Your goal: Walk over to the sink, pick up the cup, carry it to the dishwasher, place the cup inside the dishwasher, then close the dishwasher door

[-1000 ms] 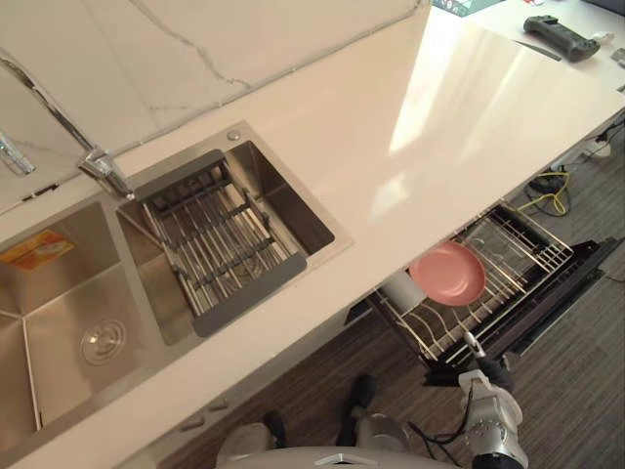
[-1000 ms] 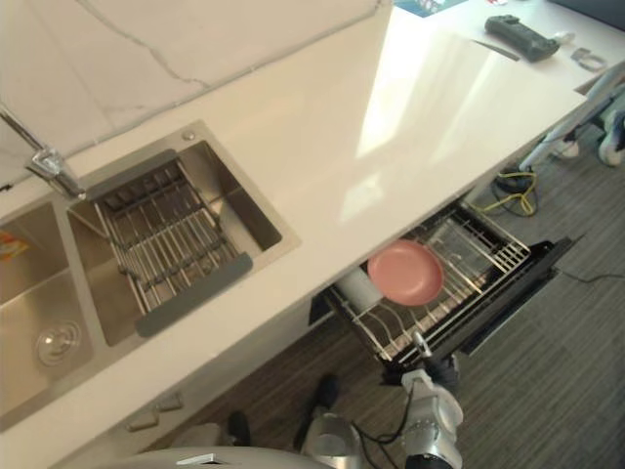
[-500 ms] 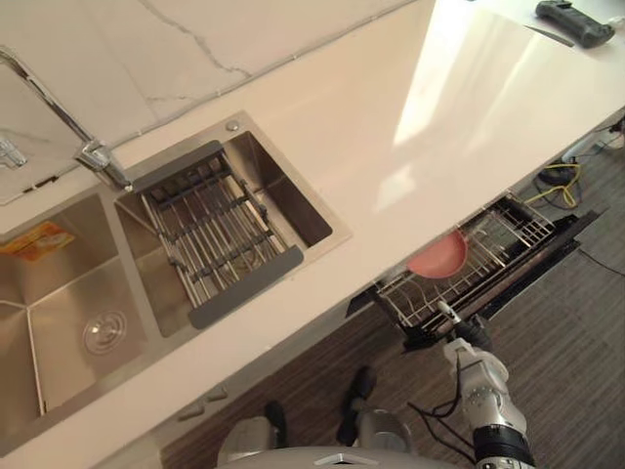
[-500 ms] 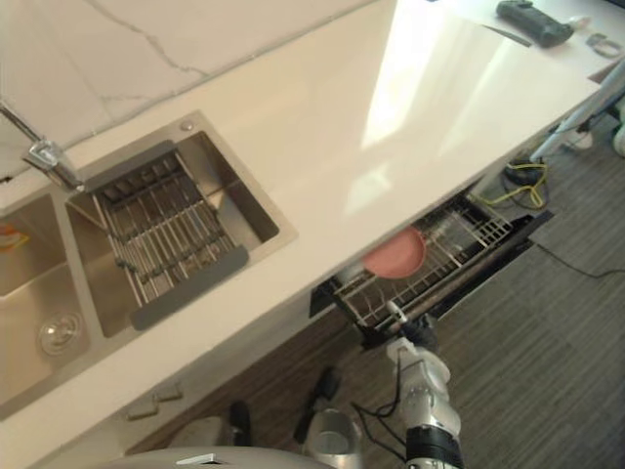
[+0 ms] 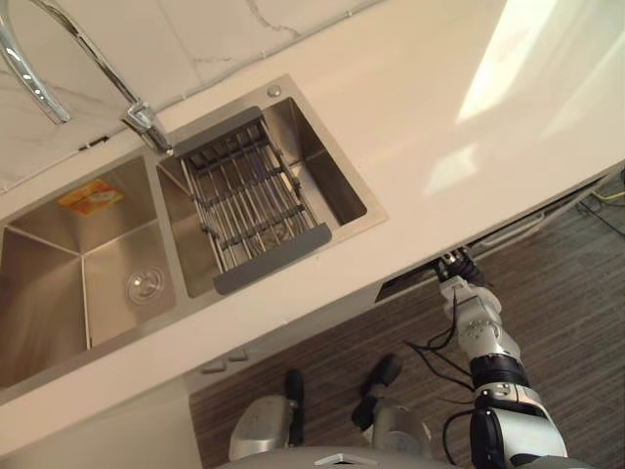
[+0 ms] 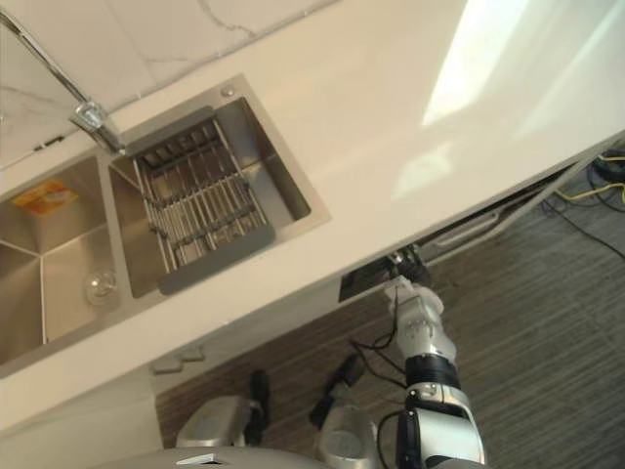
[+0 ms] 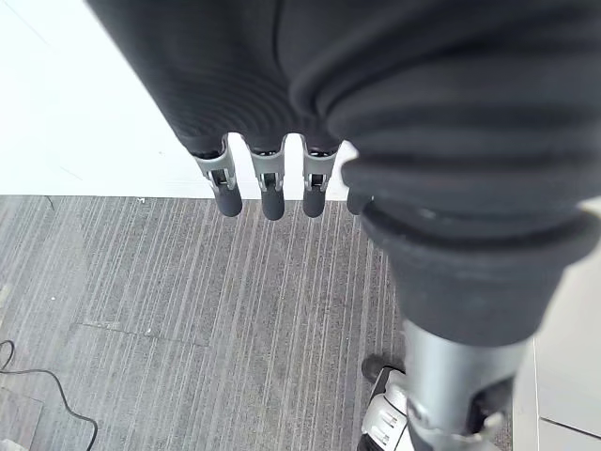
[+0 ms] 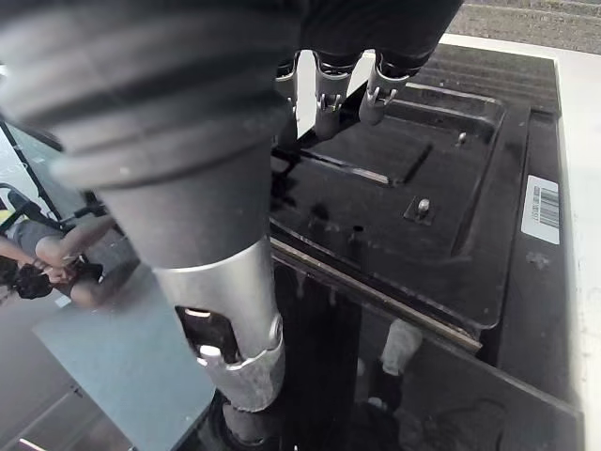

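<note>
Dishwasher door swung nearly shut; right hand, fingers straight, pressed it dead ahead; left hand relaxed.

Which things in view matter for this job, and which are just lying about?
Job: black dishwasher door, right hand at it, stainless steel double sink.
Lying about: grey wire draining rack in the sink, chrome faucet, yellow cable on floor, idle left hand.

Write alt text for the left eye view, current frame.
Seen from above, the robot's right hand reaches to the dishwasher door, which is almost shut beneath the pale counter. To the left, the counter holds a steel double sink. A wire rack spans the basin nearer the hand, and a faucet curves up behind.
</note>
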You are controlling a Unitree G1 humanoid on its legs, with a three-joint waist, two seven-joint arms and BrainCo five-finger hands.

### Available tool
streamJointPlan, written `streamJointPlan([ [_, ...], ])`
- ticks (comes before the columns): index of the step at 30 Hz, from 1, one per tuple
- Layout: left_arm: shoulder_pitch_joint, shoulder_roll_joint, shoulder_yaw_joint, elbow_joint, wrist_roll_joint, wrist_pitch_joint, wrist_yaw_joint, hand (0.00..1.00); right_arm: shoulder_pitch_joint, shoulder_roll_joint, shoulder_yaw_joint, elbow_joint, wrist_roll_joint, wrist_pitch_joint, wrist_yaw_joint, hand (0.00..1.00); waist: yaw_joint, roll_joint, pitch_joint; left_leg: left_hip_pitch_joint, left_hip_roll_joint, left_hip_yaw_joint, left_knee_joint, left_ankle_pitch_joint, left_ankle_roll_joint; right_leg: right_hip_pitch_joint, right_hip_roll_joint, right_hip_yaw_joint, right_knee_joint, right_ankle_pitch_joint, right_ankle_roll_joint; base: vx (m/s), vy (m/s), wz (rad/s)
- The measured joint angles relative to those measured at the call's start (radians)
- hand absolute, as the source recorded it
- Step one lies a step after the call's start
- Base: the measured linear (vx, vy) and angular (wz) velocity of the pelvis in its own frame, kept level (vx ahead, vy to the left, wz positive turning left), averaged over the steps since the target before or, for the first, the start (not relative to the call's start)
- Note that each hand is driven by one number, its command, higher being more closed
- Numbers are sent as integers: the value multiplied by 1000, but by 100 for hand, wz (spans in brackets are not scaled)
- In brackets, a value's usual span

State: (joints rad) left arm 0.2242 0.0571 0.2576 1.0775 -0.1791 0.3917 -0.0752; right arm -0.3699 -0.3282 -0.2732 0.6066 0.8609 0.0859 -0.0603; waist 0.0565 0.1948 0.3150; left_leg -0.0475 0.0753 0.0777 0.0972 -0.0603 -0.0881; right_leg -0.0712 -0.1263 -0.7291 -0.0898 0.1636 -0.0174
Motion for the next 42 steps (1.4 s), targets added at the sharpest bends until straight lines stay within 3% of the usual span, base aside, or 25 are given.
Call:
streamJointPlan([
  [9,-17,3,-35,1,8,-26,-32,0,-134,-4,17,110,82,-90,39,0,16,20,47,-54,4,-17,-12,34,17,-58,4,4,11,7,-18,-56,11,-3],
  [11,-36,4,-36,0,8,-40,-41,0,-155,-2,17,110,91,-115,40,0,26,24,72,-73,8,-46,-11,56,6,-115,-17,32,124,-37,-59,-134,-67,17],
  [12,-39,4,-37,0,8,-41,-42,0,-163,-1,18,110,94,-115,40,0,26,21,78,-75,9,-55,-12,59,5,-119,-10,26,119,-51,-53,-160,-128,-5],
  [13,-42,-5,-48,3,8,-42,-44,0,-195,-3,26,109,95,-112,41,0,47,56,79,-101,63,-63,-37,68,17,-138,21,9,151,-143,39,-147,-123,-20],
  [14,-53,-18,-56,6,7,-45,-49,0,-212,-15,25,101,95,-114,42,0,53,105,85,-126,113,-51,-39,85,10,-201,-16,34,427,-173,-67,-120,-118,41],
  [15,-49,8,-56,3,8,-50,-50,0,-189,-11,19,105,98,-141,36,0,31,49,94,-119,53,-63,-40,95,-5,-162,-121,135,546,-303,21,-93,-214,62],
  [16,-55,3,-61,10,8,-52,-47,0,-188,-16,14,107,101,-155,38,0,44,65,115,-109,69,-81,-45,142,-30,-126,-106,134,483,-314,51,-124,-217,56],
  [17,-52,-2,-63,20,8,-50,-50,0,-186,-13,25,104,101,-150,41,0,55,68,113,-108,71,-78,-48,160,-23,-125,-91,131,467,-307,31,-142,-233,-5],
  [22,-39,-8,-63,34,7,-58,-62,0,-77,35,117,-66,-2,-127,53,0,50,45,91,-89,76,-46,-82,190,-30,-124,-74,132,445,-297,34,-37,-41,-4],
  [27,-18,-9,-62,30,-15,-128,-60,0,219,135,185,-119,-235,-89,60,0,40,-55,-8,-37,67,34,-84,142,-14,-58,-44,174,297,-214,62,100,58,-33],
  [30,-17,-2,-64,11,-48,-169,-46,0,329,154,192,-118,-332,-78,65,0,11,-94,-46,-10,57,64,-85,119,-4,-2,-32,188,187,-154,80,98,103,-23],
  [32,-13,14,-69,9,-74,-171,-35,0,385,166,194,-114,-392,-66,74,0,1,-112,-69,8,48,88,-85,105,3,35,-24,200,118,-112,88,82,80,-30],
  [37,1,31,-87,2,-179,-157,-22,0,468,204,194,93,-508,-60,105,0,-8,-137,-111,65,34,107,-104,93,5,119,-12,202,9,-54,95,35,26,-6],
  [42,45,42,-108,3,-321,-154,-72,0,460,213,168,292,-516,-80,139,0,-1,-155,-156,103,27,106,-145,102,4,147,-16,188,2,-66,110,0,23,6],
])
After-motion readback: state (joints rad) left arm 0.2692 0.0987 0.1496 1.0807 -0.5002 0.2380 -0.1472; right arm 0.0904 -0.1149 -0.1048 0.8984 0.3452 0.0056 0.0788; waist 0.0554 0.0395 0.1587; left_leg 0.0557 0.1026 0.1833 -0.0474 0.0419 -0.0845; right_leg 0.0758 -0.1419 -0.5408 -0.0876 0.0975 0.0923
